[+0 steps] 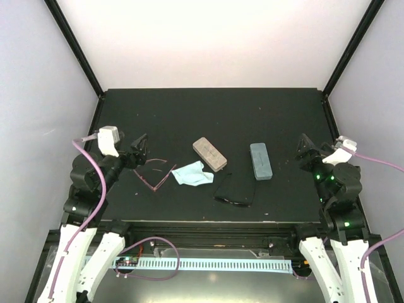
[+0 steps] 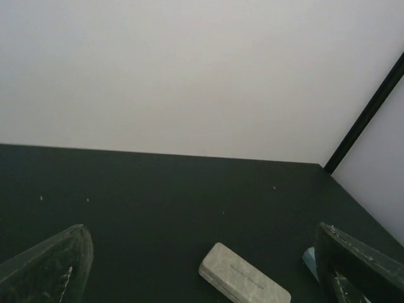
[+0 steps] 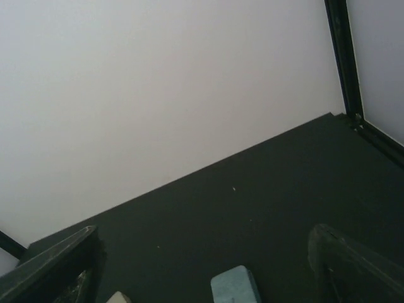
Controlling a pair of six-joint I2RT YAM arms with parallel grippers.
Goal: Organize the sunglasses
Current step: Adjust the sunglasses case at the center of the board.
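- Left end effector (image 1: 140,149) sits at the left side of the table (image 1: 189,113), arm folded, held high and pointing in toward the middle. Its fingers (image 2: 53,268) are spread wide with nothing between them.
- Right end effector (image 1: 305,149) mirrors it at the right side, also pointing inward. Its fingers (image 3: 53,268) are wide apart and hold nothing.
- Reddish-pink sunglasses (image 1: 154,173) lie flat on the table just beside the left end effector, on its near-right side, not touching it.
- Black sunglasses (image 1: 233,192) lie near the front edge, centre-right, well apart from both arms.
- Light blue cloth (image 1: 192,173) is crumpled between the two pairs, its left edge right by the pink frame; can't tell if they touch.
- Beige-grey case (image 1: 209,153) lies closed just behind the cloth, angled.
- Blue-grey case (image 1: 260,160) lies closed to the right of it, between the beige case and the right end effector.
- Nothing stands between the left end effector and its nearest pair; the blue-grey case lies between the right one and the black pair.
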